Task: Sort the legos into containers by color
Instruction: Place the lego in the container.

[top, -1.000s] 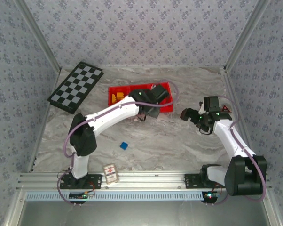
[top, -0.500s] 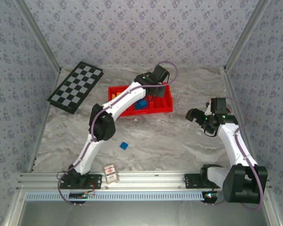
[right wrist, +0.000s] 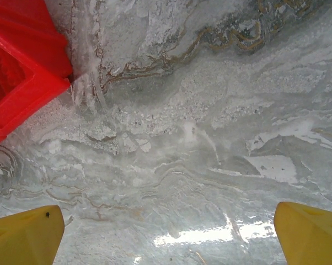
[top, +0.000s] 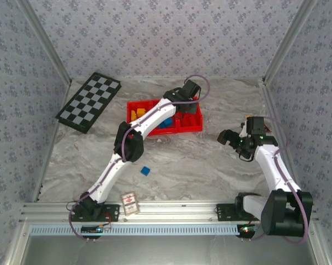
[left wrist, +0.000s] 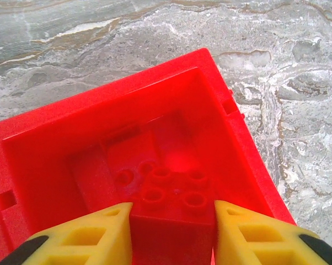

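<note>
The red tray lies at the table's middle back. Its left compartment holds yellow legos and its middle one holds blue legos. My left gripper hangs over the right compartment, shut on a red lego with four studs facing up. Another red brick seems to lie on that compartment's floor. One blue lego rests on the table in front of the tray. My right gripper is open above bare table, right of the tray's corner, nothing between its fingers.
A black-and-white checkered board lies at the back left. A small card box sits near the front rail by the left arm's base. Patterned walls close in the table on three sides.
The left arm has stretched out and swung its gripper from the tray's front edge to above the right compartment. The right gripper has drawn back slightly to the right.
</note>
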`<state>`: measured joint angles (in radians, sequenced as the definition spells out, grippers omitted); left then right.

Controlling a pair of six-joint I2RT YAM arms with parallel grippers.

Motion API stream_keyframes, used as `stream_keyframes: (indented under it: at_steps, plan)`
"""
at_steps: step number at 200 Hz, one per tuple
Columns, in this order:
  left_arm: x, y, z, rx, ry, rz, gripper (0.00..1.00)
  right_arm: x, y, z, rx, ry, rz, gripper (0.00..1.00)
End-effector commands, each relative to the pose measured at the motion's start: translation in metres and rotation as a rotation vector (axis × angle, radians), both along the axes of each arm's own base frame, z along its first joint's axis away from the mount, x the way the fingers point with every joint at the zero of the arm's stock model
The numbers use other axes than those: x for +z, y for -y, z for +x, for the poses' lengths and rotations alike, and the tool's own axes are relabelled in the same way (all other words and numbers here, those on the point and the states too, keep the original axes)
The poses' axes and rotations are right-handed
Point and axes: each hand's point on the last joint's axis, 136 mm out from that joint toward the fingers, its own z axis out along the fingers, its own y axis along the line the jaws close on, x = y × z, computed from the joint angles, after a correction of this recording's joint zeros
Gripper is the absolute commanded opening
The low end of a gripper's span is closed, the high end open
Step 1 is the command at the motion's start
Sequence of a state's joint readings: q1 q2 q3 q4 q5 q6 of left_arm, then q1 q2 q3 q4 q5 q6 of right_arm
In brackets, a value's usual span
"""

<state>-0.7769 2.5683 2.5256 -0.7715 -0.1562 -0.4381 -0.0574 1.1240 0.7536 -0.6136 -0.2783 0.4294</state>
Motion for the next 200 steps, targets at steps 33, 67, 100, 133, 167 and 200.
stream_keyframes:
  at_steps: [33, 67, 100, 133, 167, 200]
  plan:
    - [0.01, 0.012, 0.017, 0.03, 0.031, -0.106, 0.54, -0.004, -0.006, -0.009, 0.009, -0.016, 0.035, 1.0]
    - [0.022, 0.015, 0.016, 0.019, 0.045, -0.129, 0.62, -0.003, -0.005, -0.013, 0.005, -0.017, 0.024, 1.0]
    - [0.045, 0.007, 0.012, 0.005, 0.069, -0.109, 0.65, 0.001, -0.004, -0.013, 0.003, -0.007, 0.02, 1.0]
    - [0.076, -0.016, -0.004, -0.014, 0.091, -0.033, 0.75, 0.003, -0.004, -0.01, 0.003, 0.0, 0.017, 1.0]
    - [0.096, -0.039, -0.037, -0.088, 0.072, 0.014, 0.85, 0.002, -0.005, -0.005, 0.004, 0.001, 0.026, 1.0]
    - [0.108, -0.08, -0.071, -0.061, 0.077, 0.04, 0.98, 0.001, -0.007, -0.002, 0.018, 0.001, 0.025, 1.0]
